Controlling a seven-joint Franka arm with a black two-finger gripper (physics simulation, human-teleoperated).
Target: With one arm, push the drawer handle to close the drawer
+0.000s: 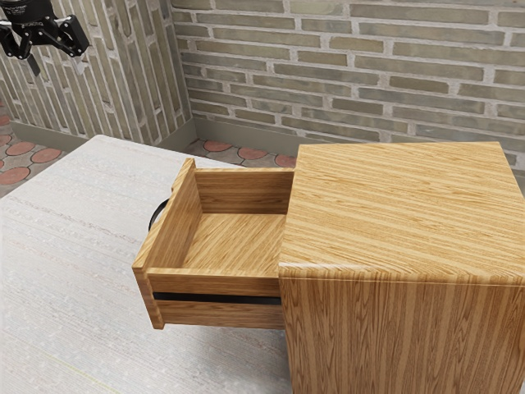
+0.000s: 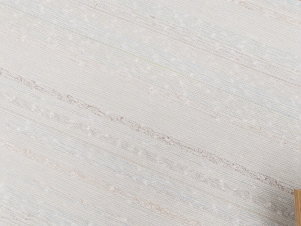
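High in the exterior view's upper left corner hangs my black gripper (image 1: 57, 66), open, its two fingers apart with nothing between them. The wooden drawer (image 1: 217, 286) stands well out of its cabinet (image 1: 402, 213), its inside bare. A dark curved handle (image 1: 156, 215) is on the drawer's front, partly hidden behind the front panel. My gripper is above and well away from the handle, touching nothing. In the wrist view a sliver of wood (image 2: 297, 207) shows at the lower right corner; which part it is I cannot tell.
The pale streaked table (image 1: 66, 246) spreads in front of the drawer and under it. Behind stand brick walls (image 1: 353, 74), with a floor of reddish tiles (image 1: 221, 149) beyond the table's edge. The wrist view looks onto the tabletop (image 2: 141, 113).
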